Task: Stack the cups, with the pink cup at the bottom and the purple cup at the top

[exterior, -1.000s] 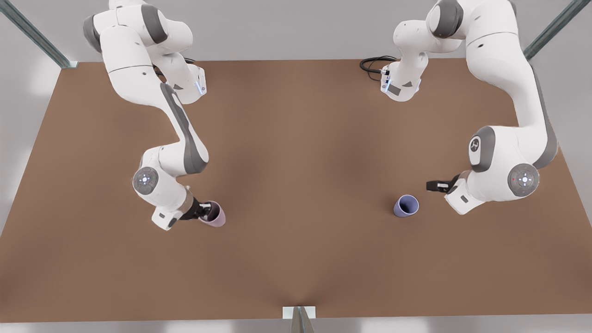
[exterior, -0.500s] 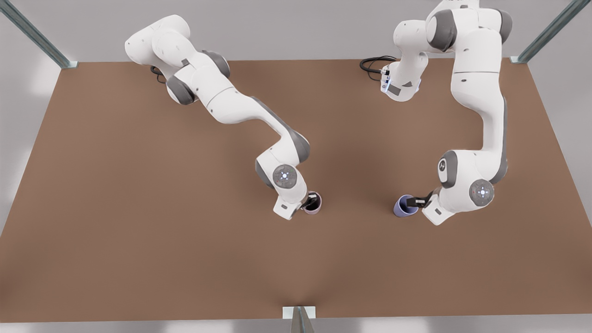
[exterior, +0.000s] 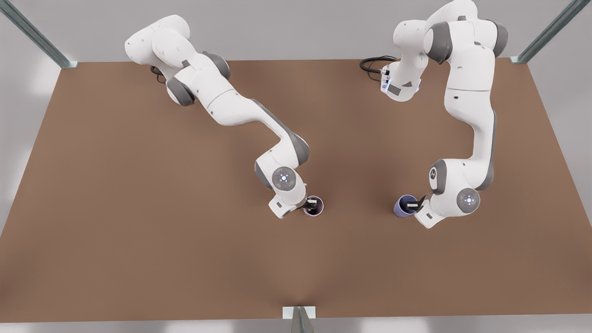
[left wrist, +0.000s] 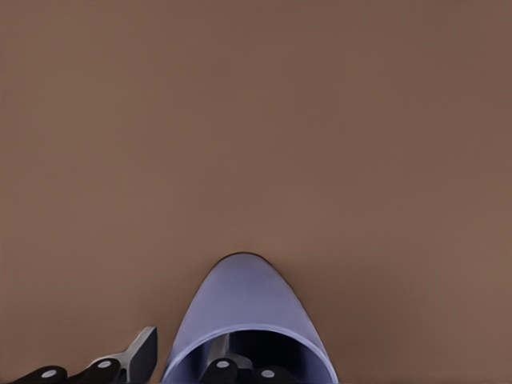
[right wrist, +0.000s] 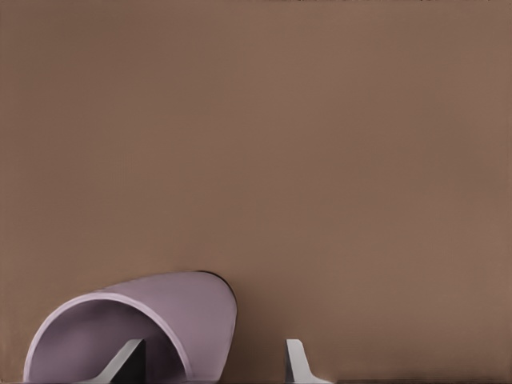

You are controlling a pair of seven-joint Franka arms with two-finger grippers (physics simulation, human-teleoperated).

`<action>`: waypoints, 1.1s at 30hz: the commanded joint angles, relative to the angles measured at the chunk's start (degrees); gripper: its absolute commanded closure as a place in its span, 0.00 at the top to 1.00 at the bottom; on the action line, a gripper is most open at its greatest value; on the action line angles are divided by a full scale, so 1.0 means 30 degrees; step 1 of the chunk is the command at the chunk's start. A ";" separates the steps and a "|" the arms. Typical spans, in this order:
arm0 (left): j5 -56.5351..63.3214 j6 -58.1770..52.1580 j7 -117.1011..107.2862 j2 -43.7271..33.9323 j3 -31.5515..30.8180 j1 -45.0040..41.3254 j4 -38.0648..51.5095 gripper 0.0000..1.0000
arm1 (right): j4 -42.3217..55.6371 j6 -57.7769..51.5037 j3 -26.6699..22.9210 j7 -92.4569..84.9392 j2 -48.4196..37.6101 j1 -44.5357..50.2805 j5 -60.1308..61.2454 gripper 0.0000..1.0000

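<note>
So the brown table (exterior: 138,231) has both cups sitting toward its near edge, well apart from each other. The pink cup (exterior: 315,206) is about level with the middle of that near edge, and the purple cup (exterior: 403,206) is off toward the front view's right side, still a good way in from the right edge.

The right gripper (exterior: 309,204) is down at the pink cup's rim. From the right wrist view, one finger (right wrist: 126,362) is inside the pink cup (right wrist: 160,320) and the other sits outside its wall with a clear gap, so the fingers are spread, straddling the wall rather than pinching it.

The left gripper (exterior: 415,203) is at the purple cup's rim in much the same way. The left wrist view has one finger (left wrist: 220,370) inside the purple cup (left wrist: 244,308) and the other outside the wall, just beside it, so it's spread as well, no clamp that I can see.

Both cups look upright on the table, mouths up.
</note>
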 commanded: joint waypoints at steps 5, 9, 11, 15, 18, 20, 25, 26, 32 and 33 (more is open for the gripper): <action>0.0008 0.0084 -0.0045 -0.0034 -0.0001 -0.0030 0.0036 0.22 | -0.5729 -0.0120 -0.0201 0.2485 -0.7157 -0.1822 0.0413 0.97; 0.0008 -0.1205 -0.0513 -0.1205 -0.0177 -0.0059 0.0416 0.21 | -1.3378 -0.2400 -0.0113 -0.4017 -1.4806 -0.7681 0.0179 1.00; 0.0008 -0.3109 -0.2153 -0.2230 -0.1143 -0.0088 0.1325 0.21 | -1.5166 -0.4571 0.0502 -1.0049 -1.7151 -1.1021 -0.3038 1.00; 0.0037 -0.4106 -0.6928 -0.3022 -0.4452 -0.0117 0.2701 0.21 | -1.5665 -0.5540 0.0473 -1.6356 -1.8705 -1.4921 -0.3776 1.00; 0.0272 -0.3989 -0.9946 -0.3110 -0.6300 -0.0673 0.3024 0.21 | -1.3113 -0.4545 0.0092 -1.6327 -1.5510 -1.4189 -0.3893 1.00; 0.0155 -0.3872 -1.1353 -0.2905 -0.6300 -0.1728 0.3346 0.21 | -1.2853 -0.4457 0.0063 -1.6181 -1.5425 -1.3573 -0.3893 1.00; 0.0242 -0.3755 -1.4165 -0.1118 -0.6300 -0.3457 0.5426 0.21 | -1.1739 -0.6272 0.0209 -1.6180 -1.5600 -1.3192 -0.3744 1.00; 0.0213 -0.3111 -1.4254 -0.0913 -0.6300 -0.3575 0.5456 0.21 | -1.1446 -0.6389 0.0180 -1.6092 -1.5482 -1.3455 -0.3395 1.00; 0.0213 -0.1938 -1.5367 0.0464 -0.6300 -0.3750 0.6686 0.21 | -1.0977 -0.6536 -0.0113 -1.6151 -1.5658 -1.3835 -0.3278 1.00; 0.0213 -0.1440 -1.5455 0.0581 -0.6300 -0.3838 0.6686 0.21 | -1.0568 -0.6477 -0.0113 -1.6122 -1.5483 -1.3924 -0.3307 1.00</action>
